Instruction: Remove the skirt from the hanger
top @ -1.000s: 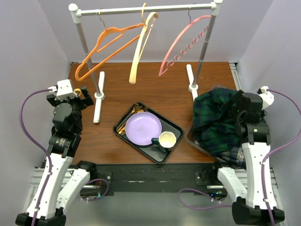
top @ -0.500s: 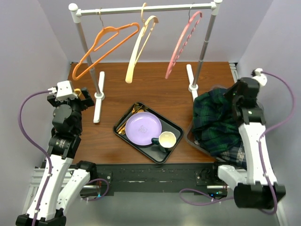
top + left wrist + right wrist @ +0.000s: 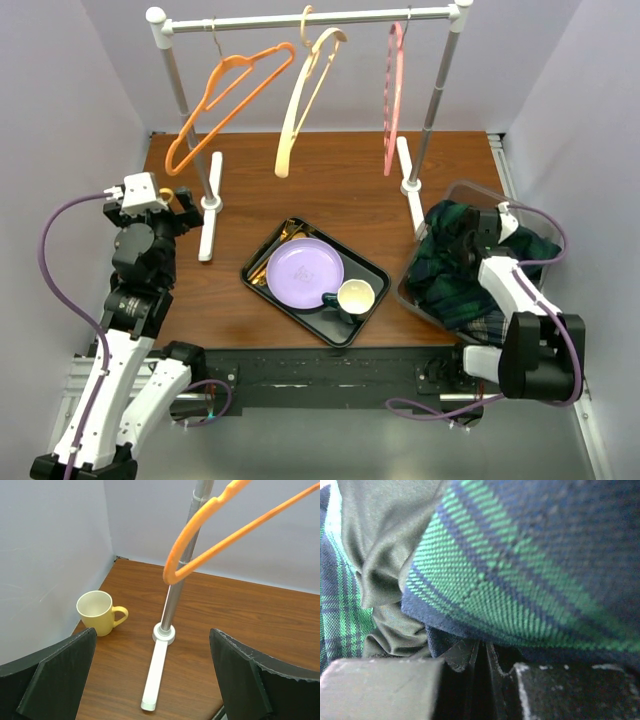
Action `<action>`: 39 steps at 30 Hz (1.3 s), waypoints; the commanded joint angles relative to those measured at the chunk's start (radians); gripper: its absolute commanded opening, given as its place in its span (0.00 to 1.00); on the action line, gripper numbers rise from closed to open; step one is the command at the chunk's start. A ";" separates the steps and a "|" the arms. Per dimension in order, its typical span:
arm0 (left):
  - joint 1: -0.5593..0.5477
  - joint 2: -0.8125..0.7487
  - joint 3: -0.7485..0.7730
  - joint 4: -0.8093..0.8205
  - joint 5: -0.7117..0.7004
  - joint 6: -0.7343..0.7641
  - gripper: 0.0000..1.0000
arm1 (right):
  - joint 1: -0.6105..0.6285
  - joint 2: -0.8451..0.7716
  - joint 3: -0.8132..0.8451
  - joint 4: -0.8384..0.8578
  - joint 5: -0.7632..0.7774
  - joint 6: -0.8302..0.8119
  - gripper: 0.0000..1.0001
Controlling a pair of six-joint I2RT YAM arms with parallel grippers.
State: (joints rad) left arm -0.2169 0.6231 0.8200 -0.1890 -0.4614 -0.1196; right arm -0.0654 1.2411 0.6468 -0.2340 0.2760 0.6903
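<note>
The green-and-navy plaid skirt [image 3: 440,275] lies bunched in a clear bin [image 3: 470,187] at the right, off every hanger. A bare pink hanger [image 3: 392,100] hangs edge-on from the rack rail. My right gripper [image 3: 458,243] is down on the skirt pile. In the right wrist view its fingers [image 3: 455,657] stand almost together, shut, with a thin dark gap and no cloth seen between them, and the skirt [image 3: 530,570] lies across the tips. My left gripper [image 3: 178,203] stays at the far left, open and holding nothing [image 3: 152,635].
Orange [image 3: 225,100] and cream [image 3: 305,100] hangers hang bare on the rail. The left rack post and its white foot [image 3: 159,667] stand before the left gripper, with a yellow mug [image 3: 97,612] beside them. A black tray [image 3: 262,252] holds a purple plate [image 3: 305,268] and a cup [image 3: 355,297].
My right arm has folded down onto the skirt in the bin and its jaws have closed. The pink hanger has swung round to edge-on. The left arm has not moved.
</note>
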 commanded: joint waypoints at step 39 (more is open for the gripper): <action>-0.018 -0.066 -0.047 0.056 -0.072 0.000 1.00 | -0.139 -0.029 0.166 -0.151 0.129 -0.096 0.34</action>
State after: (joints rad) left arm -0.2306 0.5694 0.7807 -0.1867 -0.5137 -0.1192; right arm -0.2089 1.2556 0.7300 -0.3023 0.4278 0.6106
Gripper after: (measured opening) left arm 0.997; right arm 0.279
